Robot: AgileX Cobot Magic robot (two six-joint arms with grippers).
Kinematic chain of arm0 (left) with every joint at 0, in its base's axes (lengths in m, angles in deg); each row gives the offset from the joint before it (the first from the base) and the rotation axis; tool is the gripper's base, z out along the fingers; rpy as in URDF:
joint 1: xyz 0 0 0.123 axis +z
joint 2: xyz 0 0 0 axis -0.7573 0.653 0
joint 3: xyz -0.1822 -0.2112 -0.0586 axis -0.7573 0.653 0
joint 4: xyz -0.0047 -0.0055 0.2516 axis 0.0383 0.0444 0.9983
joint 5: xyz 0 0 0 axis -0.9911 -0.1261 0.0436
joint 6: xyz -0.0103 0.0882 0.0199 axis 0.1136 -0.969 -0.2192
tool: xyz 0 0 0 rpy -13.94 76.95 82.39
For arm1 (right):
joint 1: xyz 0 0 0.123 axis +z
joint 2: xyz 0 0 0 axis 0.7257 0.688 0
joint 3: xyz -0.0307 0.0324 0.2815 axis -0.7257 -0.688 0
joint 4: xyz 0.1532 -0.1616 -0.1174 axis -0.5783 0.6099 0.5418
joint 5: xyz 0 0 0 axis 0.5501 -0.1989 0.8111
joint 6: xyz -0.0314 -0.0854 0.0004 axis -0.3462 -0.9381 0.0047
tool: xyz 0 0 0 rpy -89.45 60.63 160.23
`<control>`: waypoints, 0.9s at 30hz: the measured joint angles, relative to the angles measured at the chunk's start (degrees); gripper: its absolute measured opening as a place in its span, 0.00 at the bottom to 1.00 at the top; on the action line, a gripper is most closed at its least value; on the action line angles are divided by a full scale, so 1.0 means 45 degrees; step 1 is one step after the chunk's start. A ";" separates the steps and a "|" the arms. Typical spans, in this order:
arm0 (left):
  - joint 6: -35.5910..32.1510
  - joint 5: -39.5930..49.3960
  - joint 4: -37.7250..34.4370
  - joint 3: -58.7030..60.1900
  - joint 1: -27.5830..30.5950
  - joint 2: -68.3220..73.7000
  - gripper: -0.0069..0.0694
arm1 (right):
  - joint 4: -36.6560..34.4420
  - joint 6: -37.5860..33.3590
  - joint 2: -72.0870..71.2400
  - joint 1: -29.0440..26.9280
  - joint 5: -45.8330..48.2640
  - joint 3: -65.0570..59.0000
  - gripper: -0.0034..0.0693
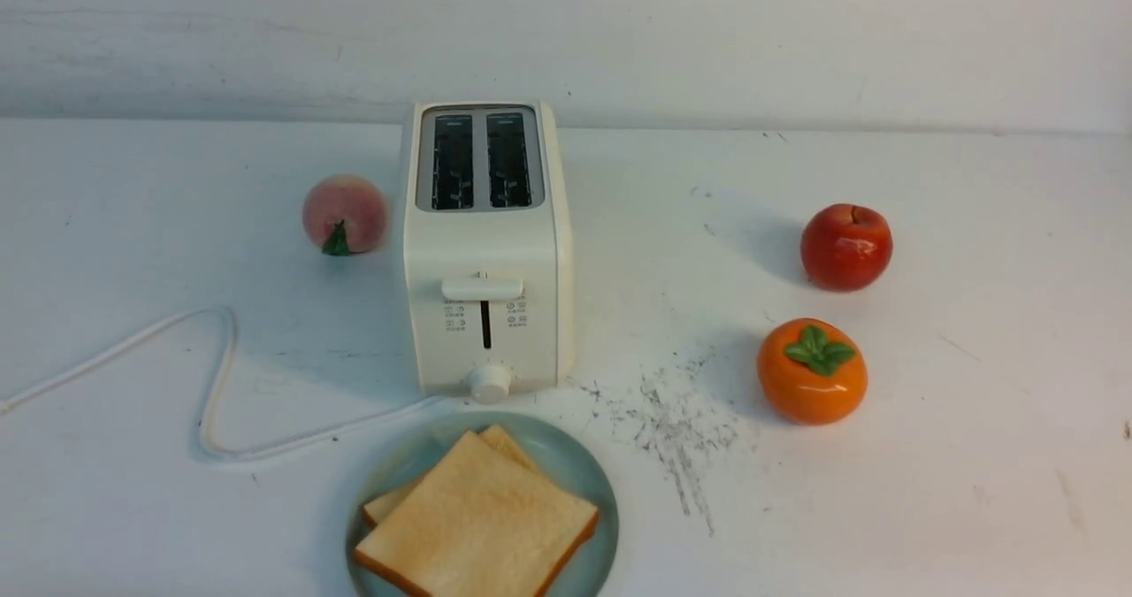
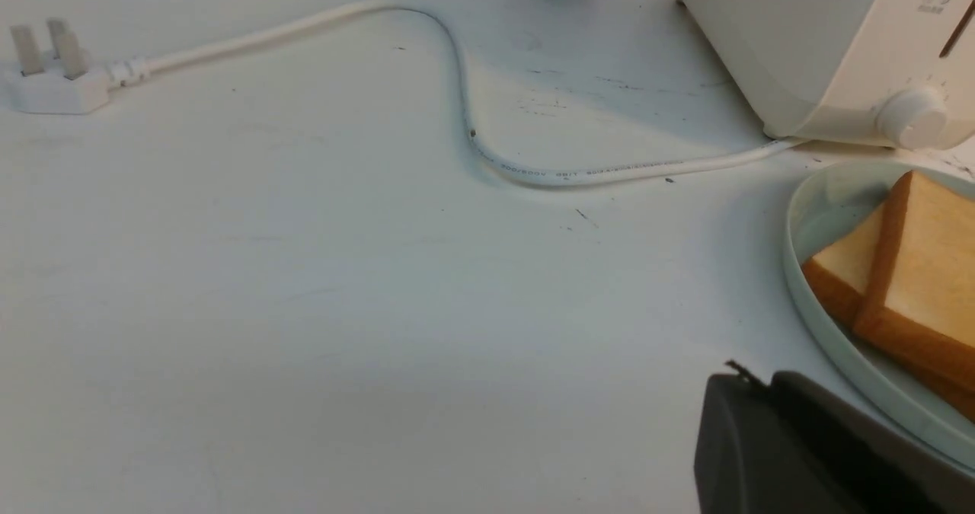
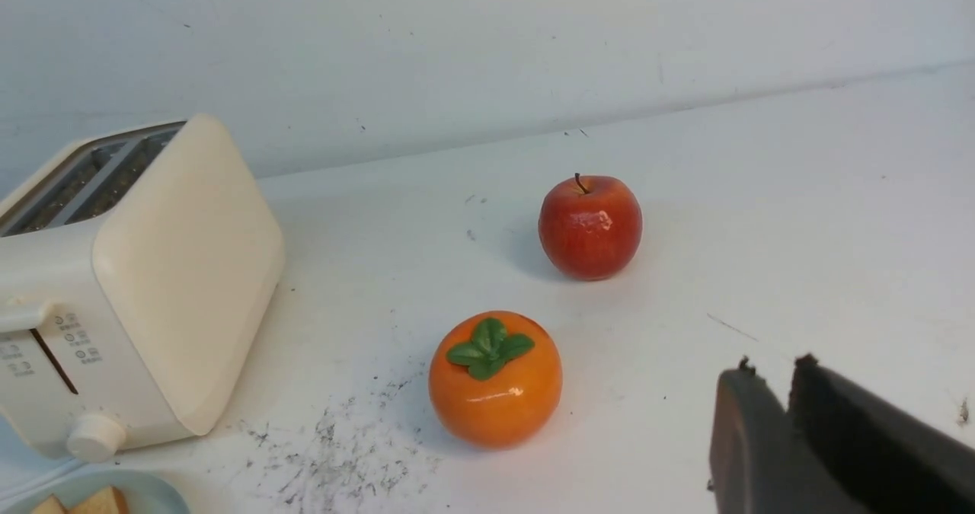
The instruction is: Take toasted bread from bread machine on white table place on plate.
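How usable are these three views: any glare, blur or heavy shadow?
Front view: even, soft light, sharp; the toaster throws only a faint shadow, with small highlights on the apple. Left wrist view: slightly soft, the plug still readable. Right wrist view: clear, mild gloss on the persimmon, and the dark claw is blurred.
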 joint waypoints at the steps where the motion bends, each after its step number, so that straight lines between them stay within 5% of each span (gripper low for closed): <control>1: 0.0000 0.0000 0.0000 0.0000 0.0000 0.0000 0.13 | 0.0000 0.0000 0.0000 0.0000 0.0000 0.0000 0.16; 11: 0.0000 0.0015 -0.0010 0.0000 0.0000 0.0000 0.14 | 0.0000 0.0000 0.0000 0.0030 0.0026 0.0000 0.18; 20: 0.0000 0.0028 -0.0010 0.0000 0.0000 0.0000 0.14 | 0.0433 -0.0866 -0.0096 0.1557 -0.0216 -0.0059 0.19; 27: 0.0012 0.0025 -0.0016 0.0009 0.0000 0.0000 0.16 | 0.0691 -0.1132 -0.0608 0.1938 -0.2637 -0.1524 0.20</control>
